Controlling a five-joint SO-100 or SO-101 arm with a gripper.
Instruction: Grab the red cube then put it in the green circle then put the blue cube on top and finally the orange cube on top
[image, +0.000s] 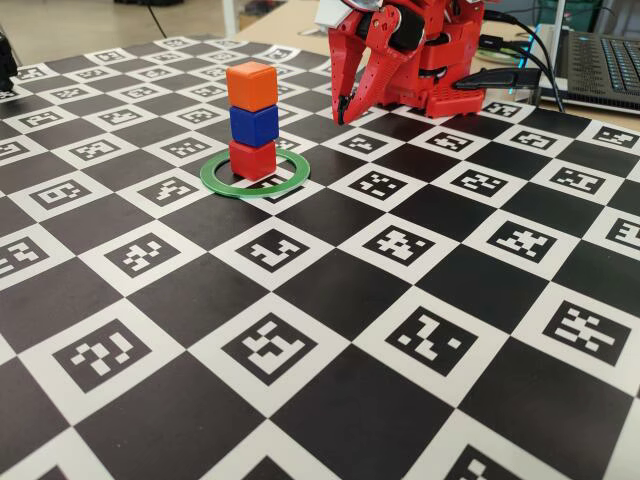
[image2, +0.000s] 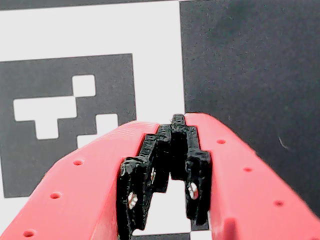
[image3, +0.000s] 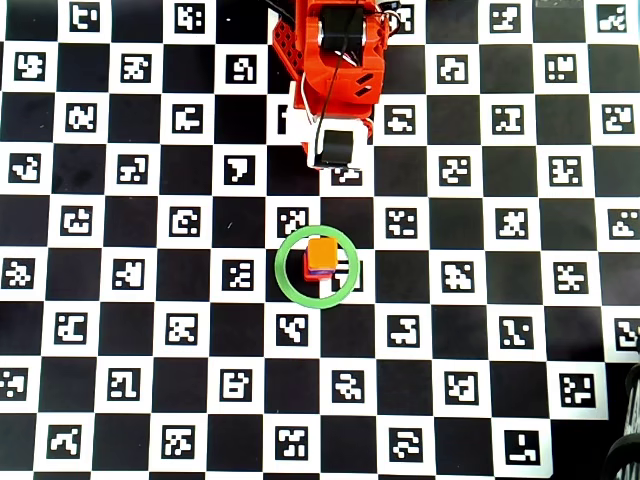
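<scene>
1. Cubes stand stacked in a three-high tower left of centre in the fixed view: the red cube (image: 252, 160) at the bottom, the blue cube (image: 254, 125) on it, the orange cube (image: 251, 86) on top.
2. The red cube sits on the board inside the green circle (image: 222, 182), toward the ring's 11 o'clock side in the fixed view, with the ring lying flat around it.
3. Each upper cube is turned a little against the one below, so the tower's edges do not line up exactly.
4. From overhead, only the orange cube's top shows fully, with a sliver of red at its 7 o'clock edge; the blue one is almost entirely hidden there, perhaps a thin purple-blue line at the lower edge. The stack stands slightly toward 10 o'clock of the ring's centre, apart from the band itself.
5. The checkered marker board (image: 330, 280) carries everything, its white squares printed with black codes.
6. The gripper (image: 342, 115) hangs at roughly 2 o'clock from the tower in the fixed view, tips pointing down just above the board, well apart from the cubes.
7. In the wrist view the gripper (image2: 174, 122) has its fingertips together with nothing between them, over a white marker square and a black one.
8. A laptop (image: 600, 60) lies at the far right edge, off the board.
</scene>
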